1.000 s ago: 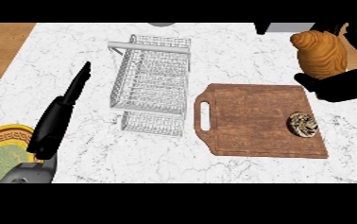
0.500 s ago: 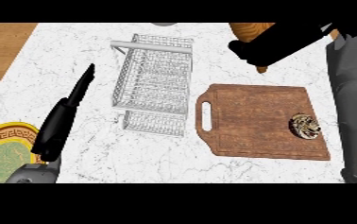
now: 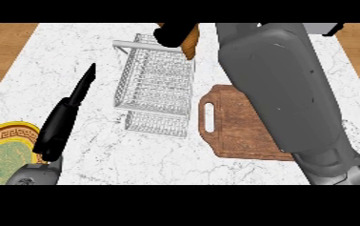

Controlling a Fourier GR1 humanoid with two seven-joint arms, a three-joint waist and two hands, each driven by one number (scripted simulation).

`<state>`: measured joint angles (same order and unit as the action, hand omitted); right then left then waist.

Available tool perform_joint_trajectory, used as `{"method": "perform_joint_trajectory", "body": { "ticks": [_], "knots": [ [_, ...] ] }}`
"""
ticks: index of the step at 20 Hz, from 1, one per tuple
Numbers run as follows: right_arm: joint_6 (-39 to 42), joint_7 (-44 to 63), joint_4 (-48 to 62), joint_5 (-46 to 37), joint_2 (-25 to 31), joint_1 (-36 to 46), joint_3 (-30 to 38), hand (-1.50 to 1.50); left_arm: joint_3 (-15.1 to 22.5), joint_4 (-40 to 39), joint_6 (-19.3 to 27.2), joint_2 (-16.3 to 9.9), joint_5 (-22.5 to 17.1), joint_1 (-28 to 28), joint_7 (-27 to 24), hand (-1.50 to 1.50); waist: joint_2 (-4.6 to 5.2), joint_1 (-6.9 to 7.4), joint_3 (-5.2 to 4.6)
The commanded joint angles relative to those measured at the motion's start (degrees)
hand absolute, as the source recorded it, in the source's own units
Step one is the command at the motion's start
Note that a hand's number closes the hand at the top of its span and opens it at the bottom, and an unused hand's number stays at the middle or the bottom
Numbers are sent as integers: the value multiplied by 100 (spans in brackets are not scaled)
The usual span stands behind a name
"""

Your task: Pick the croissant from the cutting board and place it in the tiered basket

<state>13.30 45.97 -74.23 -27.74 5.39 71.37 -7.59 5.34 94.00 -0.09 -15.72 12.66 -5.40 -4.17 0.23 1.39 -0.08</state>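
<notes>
Croissant (image 3: 190, 41), golden-brown, sits at upper centre of the frame, mostly hidden by the black right hand (image 3: 174, 33) whose fingers curl round it, above the far end of the tiered basket (image 3: 156, 89). Basket is white wire mesh, rectangular, two stepped levels, on the white marbled counter (image 3: 91, 48). Brown wooden cutting board (image 3: 232, 125) with slotted handle lies right of it, partly covered by the grey right forearm. Left hand (image 3: 67, 113) at lower left, fingers straight. Yellow-rimmed green plate (image 3: 15, 148) at the left edge.

The golden-brown croissant (image 3: 190, 41) shows at the frame's top centre. It sits over the far edge of the white wire tiered basket (image 3: 156, 91), which stands centre-left.
</notes>
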Motion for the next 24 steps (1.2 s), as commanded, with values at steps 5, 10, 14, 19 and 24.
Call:
{"method": "perform_joint_trajectory", "body": {
  "ticks": [5, 10, 14, 19, 24],
  "knots": [
    [-1641, -510, 1984, 231, -528, 462, -482, 150, 90, 117, -73, 58, 95, 109, -19, 0, 31, 176, -1],
    [-2336, -1522, 2696, 1124, -535, 404, -523, -150, 130, 174, -124, 116, 98, -32, 47, 0, 57, 251, 1],
    [-2877, -2174, 3090, 1917, -537, 501, -678, -150, 263, -87, 3, 345, 289, -543, 259, 0, 96, 301, -1],
    [-4000, -2825, 3043, 2142, -538, 581, -347, -150, 85, -2, -134, 145, 138, -73, -53, 0, 43, 212, 1],
    [-5029, -2816, 3307, 1700, -266, 468, 177, -150, -41, 266, -93, 150, 78, -23, 277, 0, -9, 6, 10]
  ]
}}
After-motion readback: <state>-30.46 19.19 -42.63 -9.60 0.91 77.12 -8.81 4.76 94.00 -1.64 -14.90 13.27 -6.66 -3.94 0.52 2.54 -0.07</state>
